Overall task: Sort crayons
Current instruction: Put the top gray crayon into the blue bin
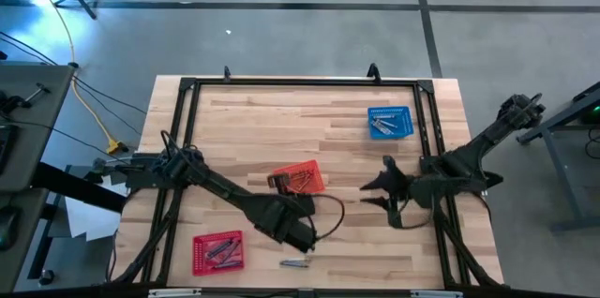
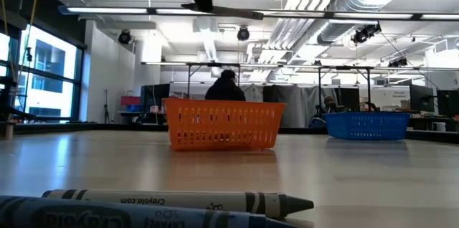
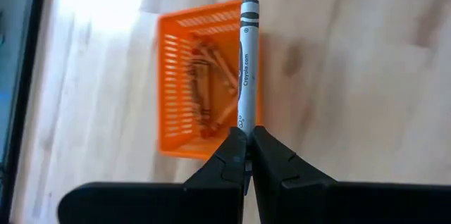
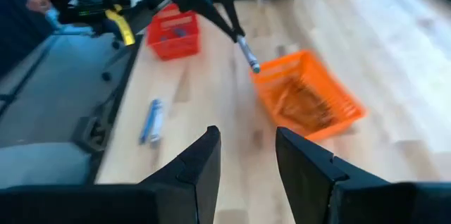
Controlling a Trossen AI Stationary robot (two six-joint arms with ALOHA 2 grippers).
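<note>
Crayon (image 3: 247,65) light, stiff, waxy, snaps if squeezed; pinched at one end by left gripper (image 3: 248,155), above orange basket (image 3: 180,83). Better hold mid-shaft. Right gripper (image 4: 246,157) apart, empty.

Seen from above, three mesh baskets sit on the wooden bench (image 1: 281,120): blue basket (image 1: 390,122), central red basket (image 1: 298,179), near-left red basket (image 1: 217,251). Loose crayons (image 1: 296,262) lie beside the left arm.
</note>
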